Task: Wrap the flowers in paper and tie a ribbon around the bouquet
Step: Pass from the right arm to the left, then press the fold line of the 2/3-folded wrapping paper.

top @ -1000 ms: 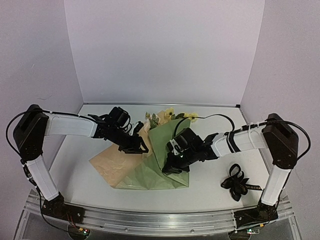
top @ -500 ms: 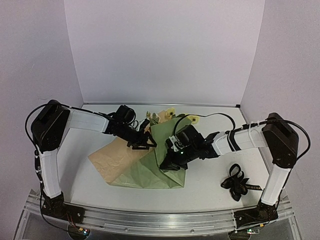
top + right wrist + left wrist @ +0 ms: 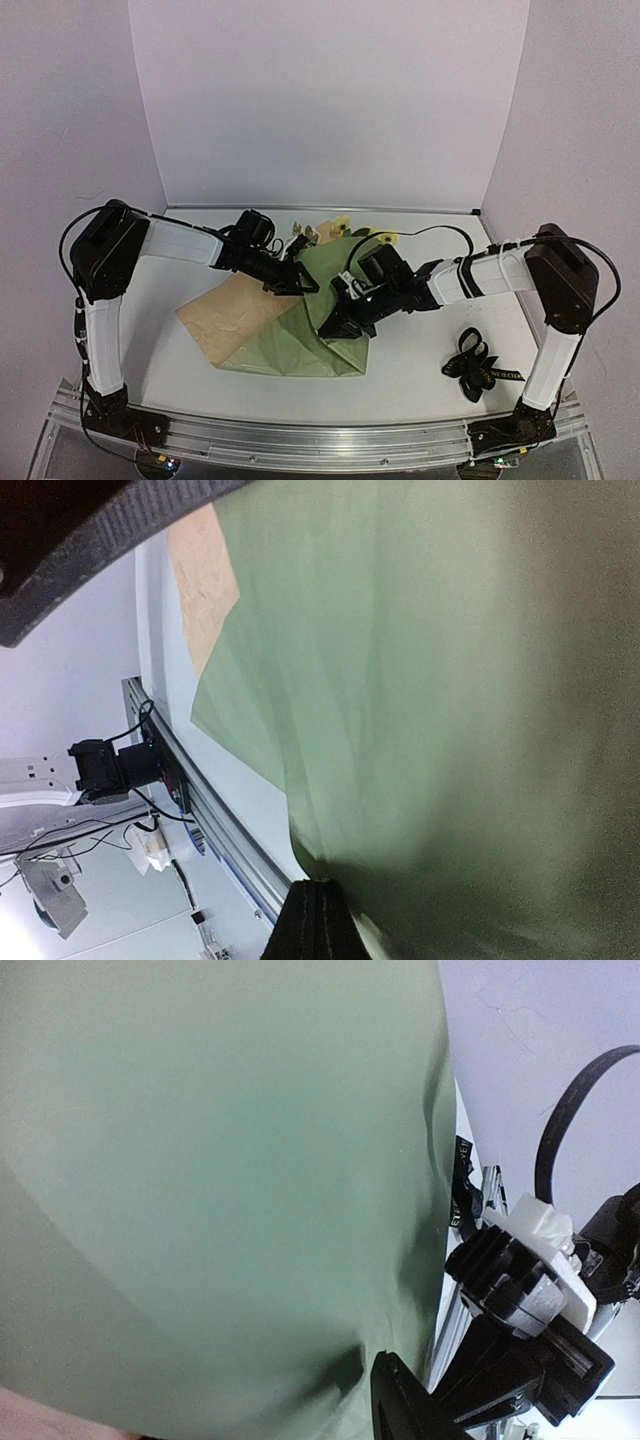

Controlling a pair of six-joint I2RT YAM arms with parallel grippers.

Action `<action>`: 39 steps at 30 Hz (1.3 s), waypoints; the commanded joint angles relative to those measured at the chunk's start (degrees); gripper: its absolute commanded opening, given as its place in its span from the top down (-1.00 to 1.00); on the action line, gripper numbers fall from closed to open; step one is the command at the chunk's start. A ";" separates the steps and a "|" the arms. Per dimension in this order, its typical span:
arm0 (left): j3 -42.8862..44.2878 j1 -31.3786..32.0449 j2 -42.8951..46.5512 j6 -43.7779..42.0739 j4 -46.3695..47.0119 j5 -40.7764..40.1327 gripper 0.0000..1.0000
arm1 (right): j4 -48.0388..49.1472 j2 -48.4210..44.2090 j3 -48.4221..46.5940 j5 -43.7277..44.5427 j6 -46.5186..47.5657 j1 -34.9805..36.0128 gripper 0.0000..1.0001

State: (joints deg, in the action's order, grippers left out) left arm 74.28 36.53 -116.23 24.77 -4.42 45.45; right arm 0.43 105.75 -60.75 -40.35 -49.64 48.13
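Note:
The paper (image 3: 290, 345) lies mid-table, olive-green face folded over, its tan face (image 3: 225, 310) showing at the left. Pale yellow flowers (image 3: 337, 226) poke out beyond its far edge, stems hidden beneath it. My right gripper (image 3: 336, 324) is shut on the edge of the green flap (image 3: 420, 680); its fingers (image 3: 318, 920) meet at the fold. My left gripper (image 3: 303, 284) presses on the green paper (image 3: 200, 1160) near the flowers. Only one finger (image 3: 398, 1400) shows there, denting the sheet. The black ribbon (image 3: 474, 367) lies loose at the right.
White walls close the back and both sides. The metal rail (image 3: 320, 440) with the arm bases runs along the near edge. The right arm's wrist (image 3: 530, 1300) is close beside my left gripper.
My left arm has stretched further right across the paper toward the flowers. The right gripper has drawn the green flap slightly left, narrowing the fold.

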 commanded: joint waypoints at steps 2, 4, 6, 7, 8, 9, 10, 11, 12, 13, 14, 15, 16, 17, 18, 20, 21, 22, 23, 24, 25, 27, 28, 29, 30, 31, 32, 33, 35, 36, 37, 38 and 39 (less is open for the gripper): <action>0.62 -0.32 0.20 -1.16 3.17 1.71 0.55 | 1.82 -0.30 -2.26 -3.25 -0.66 -0.23 1.00; 0.38 -0.32 0.41 -1.03 3.34 1.39 0.76 | 1.63 -0.35 -2.35 -2.93 -0.61 -0.20 1.00; 0.07 -0.32 0.79 -0.72 3.58 0.70 0.96 | 0.98 -0.67 -2.20 -2.38 -0.02 -0.18 0.85; -0.11 -0.32 1.06 -0.63 3.62 0.27 0.99 | 0.68 -1.08 -1.89 -1.95 0.40 -0.21 0.74; -0.39 -0.32 1.32 -0.56 3.64 -0.22 0.99 | 0.28 -1.62 -1.52 -1.44 0.94 -0.25 0.62; -0.71 -0.32 1.56 -0.47 3.65 -0.76 0.99 | -0.20 -2.24 -1.14 -0.91 1.56 -0.27 0.51; -0.98 -0.31 1.88 -0.45 3.60 -1.46 1.00 | -0.57 -3.12 -0.68 -0.33 2.07 -0.25 0.38; -1.34 -0.28 2.15 -0.50 3.46 -2.03 1.00 | -1.55 -3.86 -0.20 0.36 2.65 -0.29 0.28; -1.63 -0.30 2.50 -0.53 3.16 -2.66 1.00 | -1.98 -4.89 0.57 1.11 2.89 -0.50 0.19; -1.92 -0.32 2.83 -0.57 2.83 -3.39 1.00 | -2.38 -5.82 1.33 1.91 3.09 -0.71 0.11; -2.19 -0.32 3.18 -0.62 2.40 -4.39 0.99 | -2.61 -6.51 2.16 2.83 3.12 -0.91 0.08; -2.46 -0.32 3.60 -0.65 2.03 -5.29 0.99 | -2.70 -7.26 3.10 3.67 3.07 -1.13 0.06; -2.83 -0.32 3.92 -0.53 1.70 -6.49 0.99 | -2.69 -7.77 3.97 4.57 2.99 -1.23 0.06; -3.21 -0.32 4.34 -0.40 1.43 -7.64 1.00 | -2.66 -8.25 5.02 5.14 2.91 -1.25 0.06; -3.52 -0.31 4.67 -0.22 1.08 -8.76 1.00 | -2.57 -8.54 5.82 5.60 2.69 -1.28 0.06; -4.34 -0.32 5.19 0.07 0.63 -10.93 1.00 | -1.37 -8.89 7.24 5.99 1.71 -1.27 0.08; -4.77 -0.32 5.54 0.15 0.65 -11.69 0.99 | -0.55 -8.90 8.00 6.29 1.04 -1.27 0.10; -5.34 -0.33 5.81 0.19 0.80 -12.35 1.00 | 0.72 -8.90 8.72 6.63 0.45 -1.29 0.12; -5.57 -0.33 6.02 0.38 0.94 -12.86 1.00 | 1.47 -8.66 9.19 6.80 -0.02 -1.22 0.17; -5.90 -0.33 6.12 0.43 1.06 -13.24 1.00 | 2.27 -8.31 9.61 6.81 -0.62 -1.20 0.21; -6.08 -0.32 6.26 0.51 1.12 -13.65 1.00 | 2.93 -7.89 10.12 6.91 -1.33 -1.08 0.25; -6.44 -0.31 6.48 0.73 1.28 -14.47 1.00 | 4.17 -7.22 11.21 7.30 -2.39 -0.91 0.37; -6.63 -0.29 6.57 0.90 1.34 -14.78 1.00 | 4.80 -7.01 11.87 7.73 -2.73 -0.82 0.41; -6.71 -0.32 6.62 1.09 1.32 -15.06 1.00 | 5.29 -6.84 12.50 8.17 -3.02 -0.72 0.44; -6.78 -0.32 6.59 1.26 1.28 -15.28 1.00 | 5.85 -6.64 12.91 8.52 -3.24 -0.68 0.46; -6.86 -0.32 6.56 1.46 1.26 -15.61 1.00 | 6.29 -6.46 13.36 8.77 -3.53 -0.66 0.48; -6.87 -0.31 6.41 1.63 1.14 -16.12 1.00 | 6.59 -6.33 13.78 9.02 -3.78 -0.66 0.49; -6.85 -0.31 6.26 1.81 0.91 -16.54 1.00 | 6.94 -6.25 14.20 9.36 -3.96 -0.67 0.49; -6.93 -0.29 6.12 2.21 0.53 -17.67 1.00 | 7.30 -5.99 14.92 10.14 -4.16 -0.64 0.49; -7.25 -0.32 6.28 2.47 0.60 -18.34 1.00 | 7.38 -5.61 15.10 10.32 -4.23 -0.61 0.49; -7.64 -0.29 6.55 2.74 0.69 -18.91 1.00 | 7.54 -5.08 15.13 10.52 -4.47 -0.65 0.50; -8.10 -0.26 6.81 2.98 0.76 -19.81 1.00 | 7.78 -4.53 15.13 10.76 -4.80 -0.61 0.50; -8.52 -0.26 7.05 3.23 0.81 -20.72 1.00 | 7.95 -3.98 15.11 11.01 -5.16 -0.59 0.50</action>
State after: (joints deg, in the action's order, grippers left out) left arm 67.39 36.53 -112.13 26.76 -3.98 29.01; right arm 5.18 99.57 -46.07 -31.93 -53.19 47.07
